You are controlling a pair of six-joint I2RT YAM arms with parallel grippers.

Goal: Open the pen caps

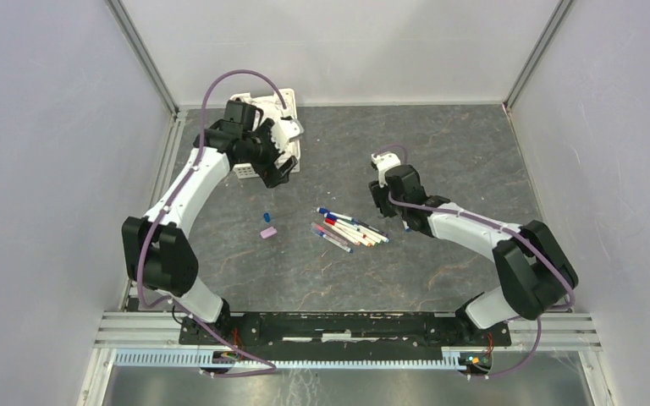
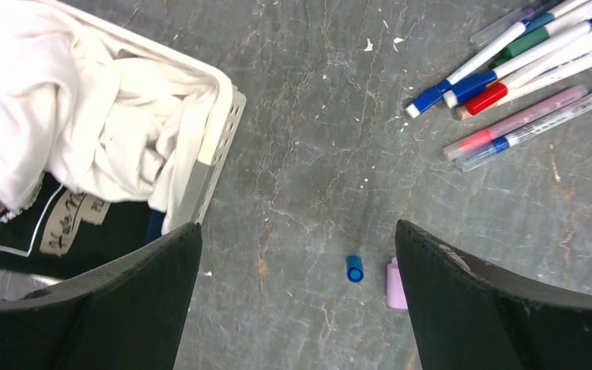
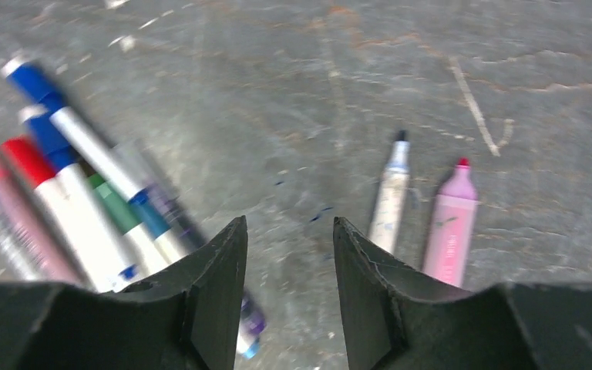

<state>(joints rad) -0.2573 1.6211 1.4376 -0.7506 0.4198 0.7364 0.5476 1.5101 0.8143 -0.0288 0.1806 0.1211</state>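
Both empty, jaws apart (left hand [image 2: 297, 231] wide by basket [image 2: 220, 131], right hand [image 3: 289, 227] partway): reaching into tight pen pile [image 1: 351, 228], most caps [image 2: 472, 86] still on, could scatter pens or knock loose blue cap [image 2: 354, 268] & pink cap [image 2: 395, 283] across worktop [image 2: 316, 154].

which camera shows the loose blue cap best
The left wrist view: the blue cap lies large, sharp and unblocked there, beside a pink cap. The top external view shows it only as a tiny blue speck. The right wrist view does not show it.
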